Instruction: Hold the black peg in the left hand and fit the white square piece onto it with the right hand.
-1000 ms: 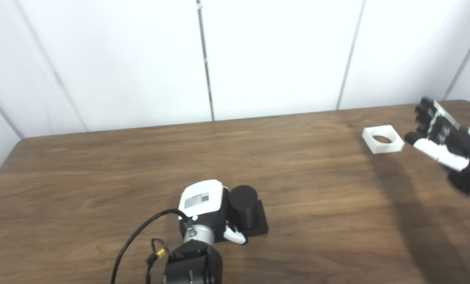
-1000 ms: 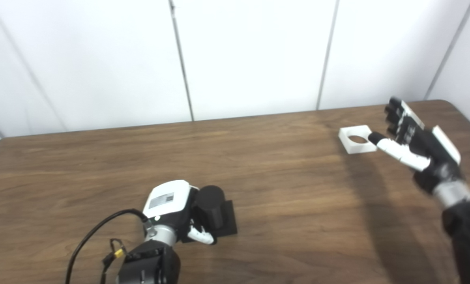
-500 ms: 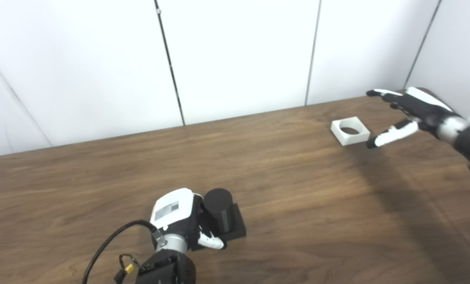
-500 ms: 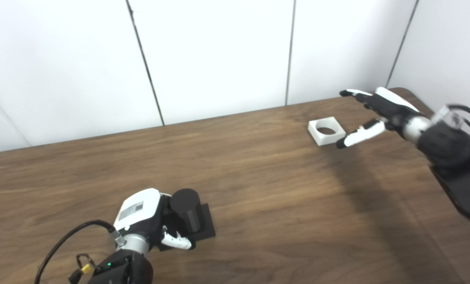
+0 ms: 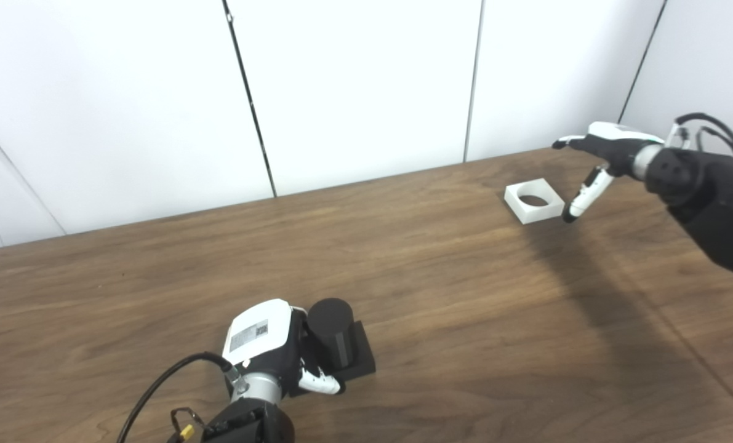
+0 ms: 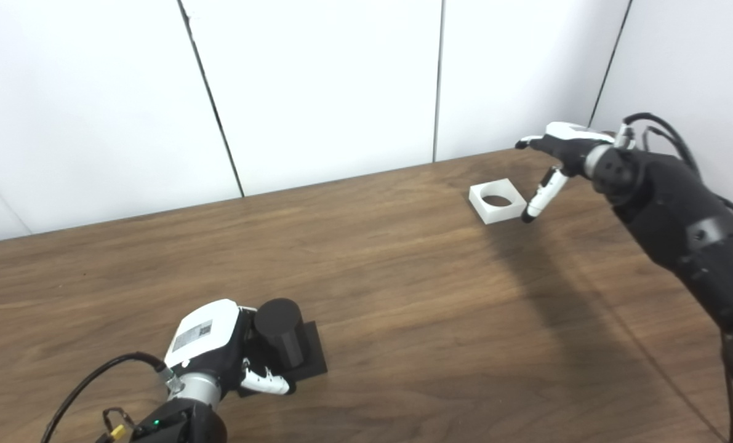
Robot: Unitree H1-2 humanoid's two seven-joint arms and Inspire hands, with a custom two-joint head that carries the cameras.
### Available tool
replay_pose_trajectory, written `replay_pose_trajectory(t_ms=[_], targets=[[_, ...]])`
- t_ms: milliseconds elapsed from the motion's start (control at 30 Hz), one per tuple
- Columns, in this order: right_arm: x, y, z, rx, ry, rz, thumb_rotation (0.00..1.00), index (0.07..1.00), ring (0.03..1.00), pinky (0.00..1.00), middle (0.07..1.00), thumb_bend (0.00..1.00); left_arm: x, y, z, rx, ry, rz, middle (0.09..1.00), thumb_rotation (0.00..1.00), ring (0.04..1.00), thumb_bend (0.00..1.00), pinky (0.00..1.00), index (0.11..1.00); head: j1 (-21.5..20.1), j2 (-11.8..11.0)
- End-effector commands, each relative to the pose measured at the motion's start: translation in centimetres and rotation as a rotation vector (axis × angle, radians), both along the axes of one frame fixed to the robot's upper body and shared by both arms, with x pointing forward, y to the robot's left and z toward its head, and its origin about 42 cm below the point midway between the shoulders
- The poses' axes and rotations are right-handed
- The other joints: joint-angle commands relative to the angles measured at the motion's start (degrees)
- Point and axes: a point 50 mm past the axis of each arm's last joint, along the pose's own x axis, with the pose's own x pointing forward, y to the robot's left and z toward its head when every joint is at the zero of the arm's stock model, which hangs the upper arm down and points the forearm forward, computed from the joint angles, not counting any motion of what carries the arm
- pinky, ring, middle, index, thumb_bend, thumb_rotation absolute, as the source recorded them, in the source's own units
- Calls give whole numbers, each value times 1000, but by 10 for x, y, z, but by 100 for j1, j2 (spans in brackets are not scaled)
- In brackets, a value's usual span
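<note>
My left hand is wrapped around the black peg, fingers closed on its upright cylinder, with the peg's square base resting flat on the wooden table. My right hand hangs above the far right part of the table, holding nothing, fingers stretched out and spread with the thumb pointing down. Taking the white square piece as my reference: it lies flat with its round hole facing up, the right thumb tip is just beside its right edge, whether touching I cannot tell, and the peg stands well apart from it, toward the near left.
</note>
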Motion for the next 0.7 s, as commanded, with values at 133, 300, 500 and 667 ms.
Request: replay_pose_trajectory(t_ms=[133,300,500,667], targets=[[24,6,31,-97,-48,10,217,929,1000,1000,972,1000,-11,0,-17,14,107,-2,799,53,862,524,848,482,41,12],[30,11,18,-102,-34,9,223,898,1000,1000,958,1000,-12,-1,-17,14,107,-10,801,54,859,524,847,483,82,24],[36,21,7,-112,-5,59,241,845,1000,1000,942,1000,-11,-4,-17,17,106,-17,791,55,849,524,835,483,130,42],[37,27,0,-141,22,89,251,781,1000,1000,938,975,-12,-6,-16,19,113,-19,793,55,853,524,835,483,155,62]])
